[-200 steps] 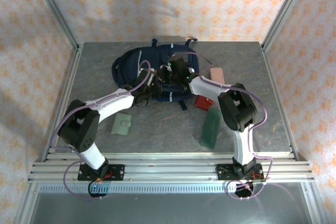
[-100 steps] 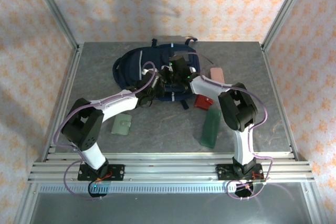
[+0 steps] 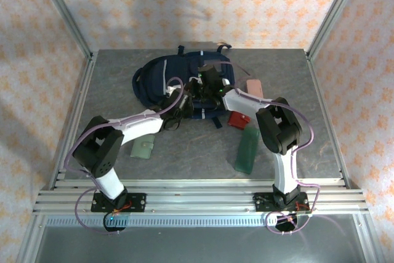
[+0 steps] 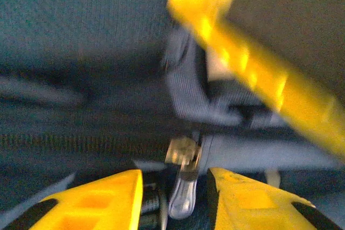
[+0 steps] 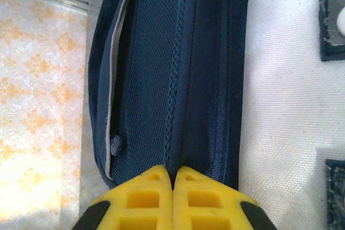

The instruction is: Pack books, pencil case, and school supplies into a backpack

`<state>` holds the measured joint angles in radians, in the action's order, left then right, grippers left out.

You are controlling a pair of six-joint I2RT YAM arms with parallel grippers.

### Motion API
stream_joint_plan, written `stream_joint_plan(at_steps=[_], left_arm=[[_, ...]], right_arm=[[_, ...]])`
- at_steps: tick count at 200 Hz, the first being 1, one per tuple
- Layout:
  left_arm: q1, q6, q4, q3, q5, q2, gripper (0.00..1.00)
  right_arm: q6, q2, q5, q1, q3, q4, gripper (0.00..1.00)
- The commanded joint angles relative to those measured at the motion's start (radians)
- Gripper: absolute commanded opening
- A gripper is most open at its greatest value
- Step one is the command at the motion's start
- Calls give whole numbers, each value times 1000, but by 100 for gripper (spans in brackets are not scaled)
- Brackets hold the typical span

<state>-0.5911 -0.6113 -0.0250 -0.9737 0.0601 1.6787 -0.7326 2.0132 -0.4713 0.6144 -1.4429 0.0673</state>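
The navy backpack [image 3: 161, 77] lies at the table's back middle, white patch [image 5: 291, 106] showing in the right wrist view. My left gripper [image 4: 173, 175] [image 3: 179, 105] is open at its near edge, with a silver zipper pull [image 4: 183, 195] in the gap between the yellow fingers, touching neither. My right gripper [image 5: 173, 169] [image 3: 201, 88] is shut on a fold of the backpack's fabric [image 5: 188, 106]; one of its fingers [image 4: 242, 57] crosses the left wrist view. The pink pencil case [image 3: 254, 87], red square [image 3: 237, 119], dark green rectangle [image 3: 247, 148] and pale green wallet [image 3: 143, 147] lie on the table. The books are out of view.
Metal frame posts [image 3: 83, 84] and patterned walls close in the grey table [image 3: 111, 90] on three sides. Both arms reach over the table's middle, elbows [image 3: 278, 129] raised out at the table's sides.
My left gripper has slid right along the backpack's near edge, closer to the right gripper. The backpack shifted slightly. The right gripper keeps its pinch.
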Motion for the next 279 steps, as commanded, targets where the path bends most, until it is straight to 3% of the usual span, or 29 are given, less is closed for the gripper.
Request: stream_joint_plan(at_steps=[1,104,124,135,147,256,279], left_arm=[[-28,-43,30,61,5,-62,40],[-39,19,47,-91,99,81,51],[-38,52,47,-120,105,119,36],[-34,60,42,-134,111,135,15],[-27,67,26,-150,108,147,0],[34,203,-155,-107,-35,-17,0],[46,233,-165,-95,-28,-43,0]], right_arm=[[1,-60,-23,14,-39,119,0],[-8,-77,-27,22,-20,134,0],[-9,-83,-32,26,-13,141,0],[-8,-88,-31,27,-6,144,0],[-6,-92,-29,27,2,145,0],[60,-115,30,3,39,60,0],[58,-140,38,-9,78,52,21]])
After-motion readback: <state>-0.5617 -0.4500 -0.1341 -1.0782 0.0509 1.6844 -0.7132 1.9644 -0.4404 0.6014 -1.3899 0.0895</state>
